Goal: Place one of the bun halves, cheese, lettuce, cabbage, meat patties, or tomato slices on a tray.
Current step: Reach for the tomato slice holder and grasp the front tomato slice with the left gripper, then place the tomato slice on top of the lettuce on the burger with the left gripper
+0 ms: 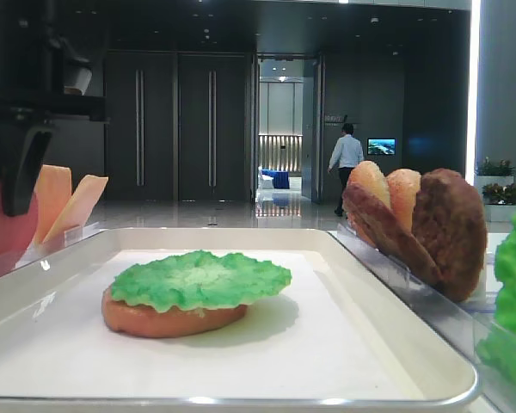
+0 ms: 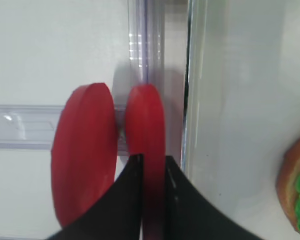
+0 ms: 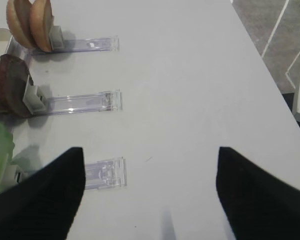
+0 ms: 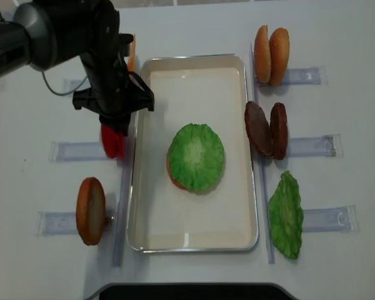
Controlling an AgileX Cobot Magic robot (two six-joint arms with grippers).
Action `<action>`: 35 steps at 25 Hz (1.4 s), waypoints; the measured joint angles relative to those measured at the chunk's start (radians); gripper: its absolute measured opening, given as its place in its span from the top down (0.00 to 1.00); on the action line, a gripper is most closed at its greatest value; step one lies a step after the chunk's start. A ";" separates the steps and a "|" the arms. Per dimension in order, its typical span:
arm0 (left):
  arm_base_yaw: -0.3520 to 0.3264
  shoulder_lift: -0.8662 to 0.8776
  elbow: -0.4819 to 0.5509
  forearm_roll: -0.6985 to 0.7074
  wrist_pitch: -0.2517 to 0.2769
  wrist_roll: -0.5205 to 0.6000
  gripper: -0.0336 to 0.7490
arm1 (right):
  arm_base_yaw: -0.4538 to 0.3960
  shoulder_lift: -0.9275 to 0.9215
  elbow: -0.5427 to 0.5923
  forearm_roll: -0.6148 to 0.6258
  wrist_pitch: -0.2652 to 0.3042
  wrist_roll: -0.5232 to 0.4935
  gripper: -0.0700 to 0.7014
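Bright even overhead light, soft shadows; close wrist view blurred.

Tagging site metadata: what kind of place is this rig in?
Probably a demo table in an office or exhibition lobby, not a kitchen: tall dark doors, a polished floor with a man walking, and toy burger parts in clear holders around a tray.

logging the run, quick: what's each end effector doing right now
Left end effector: shut on a tomato slice, the one nearer the tray.
Right end effector: open, holding nothing, above the table.
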 joint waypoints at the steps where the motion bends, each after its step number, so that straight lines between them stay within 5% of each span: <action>1: 0.000 -0.008 -0.007 -0.009 0.005 0.001 0.89 | 0.000 0.000 0.000 0.000 0.000 0.000 0.24; 15: -0.002 -0.078 -0.053 -0.181 0.003 0.060 0.89 | 0.000 0.000 0.000 0.000 0.000 0.000 0.24; 26: -0.062 -0.076 -0.053 -0.611 -0.207 0.365 0.89 | 0.000 0.000 0.000 0.000 0.000 0.000 0.24; 29: -0.062 -0.062 -0.053 -0.727 -0.223 0.461 0.89 | 0.000 0.000 0.000 0.000 0.000 0.000 0.24; 35: -0.062 -0.044 0.002 -0.745 -0.237 0.500 0.89 | 0.000 0.000 0.000 0.000 0.000 0.000 0.24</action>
